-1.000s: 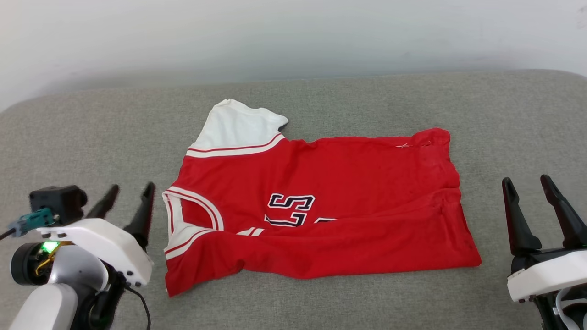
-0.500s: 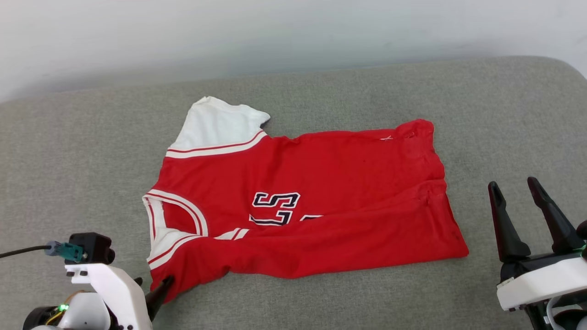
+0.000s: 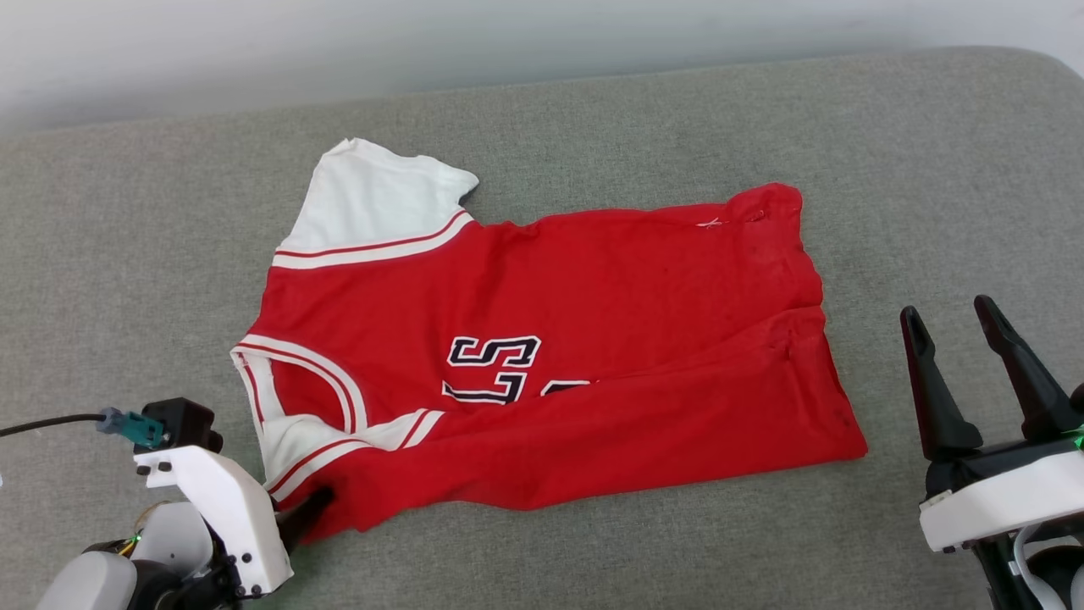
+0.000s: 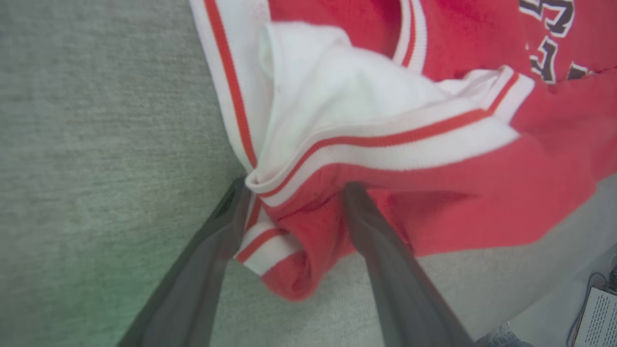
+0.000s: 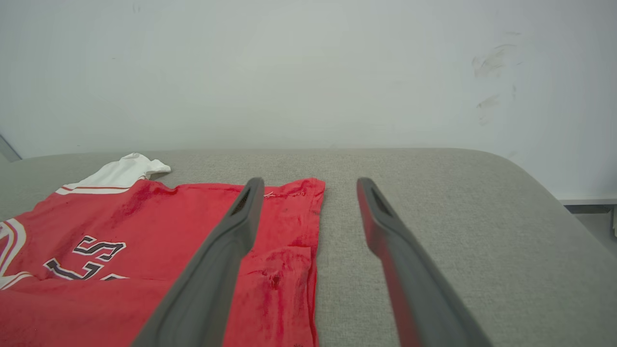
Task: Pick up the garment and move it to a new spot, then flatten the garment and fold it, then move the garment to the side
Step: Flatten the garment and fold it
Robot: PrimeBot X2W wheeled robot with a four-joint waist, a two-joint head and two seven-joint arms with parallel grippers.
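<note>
The garment point(image 3: 550, 339) is a red jersey with a white sleeve, striped trim and block lettering. It lies spread on the grey cushion point(image 3: 762, 110), its near half folded over. My left gripper point(image 3: 309, 508) is at its near left corner. In the left wrist view the left gripper point(image 4: 294, 188) is open, its two fingers astride a bunched fold of the garment point(image 4: 385, 96) at the striped trim. Right of the hem, my right gripper point(image 3: 946, 309) stands open above the cushion and holds nothing. In the right wrist view the right gripper point(image 5: 309, 182) points past the hem of the garment point(image 5: 144, 217).
A pale wall point(image 5: 308, 72) rises behind the cushion. The cushion's rounded right end point(image 5: 554, 193) drops toward the floor. A dark cable point(image 3: 42, 424) runs off my left wrist. A printed sheet point(image 4: 595, 313) lies on the floor below the cushion's near edge.
The head camera has tilted down, shifting the whole picture. My left gripper dropped from beside the collar to the garment's near left corner, its fingers now astride the fabric. The right gripper stayed open.
</note>
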